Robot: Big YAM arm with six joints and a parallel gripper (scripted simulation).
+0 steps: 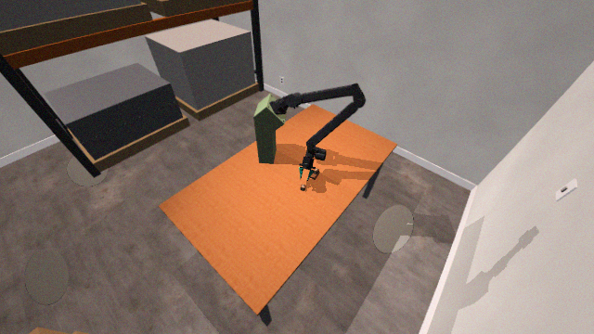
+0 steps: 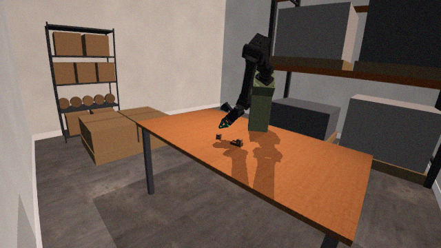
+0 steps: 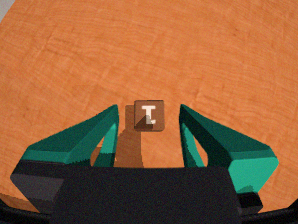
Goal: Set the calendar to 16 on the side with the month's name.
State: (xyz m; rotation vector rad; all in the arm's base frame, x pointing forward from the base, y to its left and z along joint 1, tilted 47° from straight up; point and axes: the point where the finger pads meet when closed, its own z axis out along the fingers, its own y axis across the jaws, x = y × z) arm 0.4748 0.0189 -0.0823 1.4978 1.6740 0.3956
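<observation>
One loose cube [image 1: 303, 187] [image 2: 218, 136] [image 3: 149, 115] on the table, outside the tray [image 1: 315, 174] [image 2: 236, 143].
Its upper face shows a pale numeral; a second cube [image 2: 239, 141] sits at the tray. Above the loose one, the gripper [image 1: 304, 174] [image 2: 222, 127] [image 3: 148, 111] hangs partly spread, gripping nothing, on the black arm [image 1: 334, 122] [image 2: 247, 80].

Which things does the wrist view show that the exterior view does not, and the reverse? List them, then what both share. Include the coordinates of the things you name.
Only the wrist view: the pale digit on the small brown cube's face.

Only the exterior view: the small dark tray [image 2: 234, 143] with a cube [image 2: 240, 141] in it, the green pedestal [image 2: 259, 111], the black metal shelf unit [image 2: 80, 56] and the brown cardboard boxes [image 2: 114, 132].

Both: the small brown cube [image 2: 218, 136] [image 3: 156, 125] on the orange wooden table [image 2: 310, 172] [image 3: 150, 55], and the open gripper with green fingers [image 2: 222, 127].
</observation>
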